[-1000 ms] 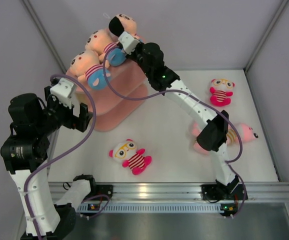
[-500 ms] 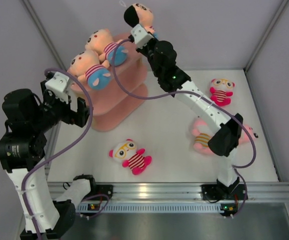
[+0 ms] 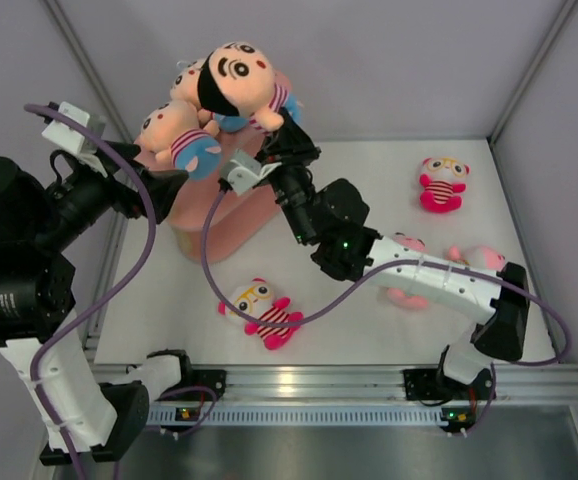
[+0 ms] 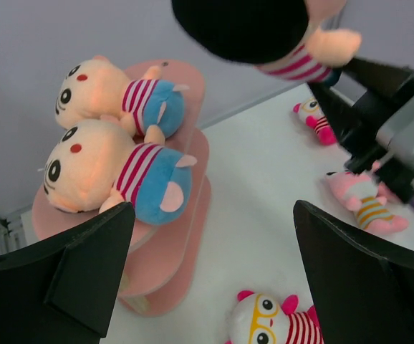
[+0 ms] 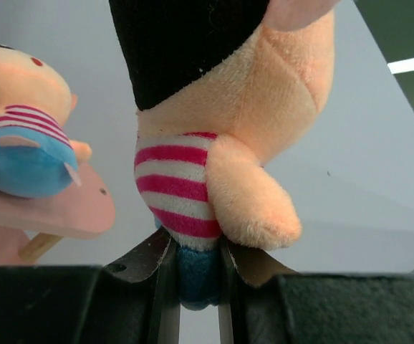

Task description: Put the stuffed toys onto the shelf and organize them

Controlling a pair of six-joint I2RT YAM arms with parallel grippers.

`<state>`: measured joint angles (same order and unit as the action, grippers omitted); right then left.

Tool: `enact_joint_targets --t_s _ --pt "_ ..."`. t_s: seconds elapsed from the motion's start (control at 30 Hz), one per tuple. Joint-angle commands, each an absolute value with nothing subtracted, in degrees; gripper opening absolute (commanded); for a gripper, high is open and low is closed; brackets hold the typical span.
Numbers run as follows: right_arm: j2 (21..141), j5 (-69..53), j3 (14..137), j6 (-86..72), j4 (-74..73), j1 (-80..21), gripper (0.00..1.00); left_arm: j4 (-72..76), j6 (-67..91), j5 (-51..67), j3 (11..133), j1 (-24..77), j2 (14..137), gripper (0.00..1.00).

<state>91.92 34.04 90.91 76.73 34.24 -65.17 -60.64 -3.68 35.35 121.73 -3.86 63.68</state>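
Note:
My right gripper is shut on the blue bottom of a black-haired, peach-faced doll in a striped shirt, holding it high over the pink shelf. The wrist view shows the jaws pinching that doll. Two peach-headed dolls lie on the top board; they also show in the left wrist view. My left gripper is open and empty, raised left of the shelf.
On the white table lie a glasses doll near the front, another at the back right, and pink yellow-striped toys partly hidden under my right arm. Grey walls close in on three sides.
My right arm has swung the held doll up and toward the front, over the shelf's top. My left arm has risen.

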Motion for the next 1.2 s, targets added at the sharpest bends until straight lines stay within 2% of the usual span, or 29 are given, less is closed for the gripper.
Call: enact_joint_targets --t_s 0.0,0.33,0.6,0.7,0.73,0.8,0.83,0.87,0.9,0.93,0.97,1.03,1.07,1.13,1.17 --pt "91.6 36.5 89.7 87.9 44.0 -69.8 0.00 -54.0 2.8 41.4 124.7 -3.7 65.3 0.99" --pt "96.1 36.2 89.6 97.6 49.1 -78.5 0.00 -50.9 7.0 46.2 123.8 -3.6 66.5 0.98" --pt "95.8 35.1 86.9 100.0 50.9 -81.7 0.00 -50.2 6.2 41.8 123.0 -3.7 66.6 0.98" --pt "94.0 33.6 85.1 99.1 47.4 -83.6 0.00 -49.9 5.7 41.0 122.0 -3.6 66.9 0.65" --pt "92.8 33.1 84.5 98.7 46.5 -84.0 0.00 -49.9 5.5 41.1 121.9 -3.6 67.1 0.49" --pt "92.0 32.5 83.8 96.4 44.7 -85.1 0.00 -49.8 5.4 42.0 121.4 -3.6 67.1 0.26" --pt "91.3 32.4 83.8 95.6 42.7 -85.5 0.00 -49.8 5.2 42.1 121.0 -3.7 67.1 0.10" --pt "91.0 32.4 83.9 94.8 41.7 -86.1 0.00 -49.9 5.1 41.8 119.9 -3.7 66.7 0.00" --pt "90.5 32.5 84.0 92.5 40.8 -86.3 0.01 -49.7 4.7 41.9 119.3 -3.7 66.4 0.00" --pt "89.7 32.4 84.3 90.7 37.5 -86.5 0.08 -49.5 4.1 41.9 118.4 -3.6 65.6 0.00" --pt "89.0 32.3 85.3 88.4 35.1 -86.9 0.41 -49.2 3.7 41.7 117.6 -3.6 65.2 0.00" --pt "86.0 32.2 86.6 78.4 29.1 -87.2 0.69 -49.1 2.6 41.7 116.1 -3.6 64.7 0.00" --pt "84.6 30.5 88.2 73.8 21.7 -87.4 0.85 -49.2 2.2 41.7 115.8 -3.7 64.3 0.00" --pt "79.8 27.1 90.5 58.4 12.3 -87.4 0.91 -49.2 1.6 41.9 114.9 -3.6 63.8 0.00" --pt "78.2 21.9 92.9 53.0 3.9 -86.3 0.98 -49.1 1.5 42.2 114.8 -3.6 63.8 0.00"
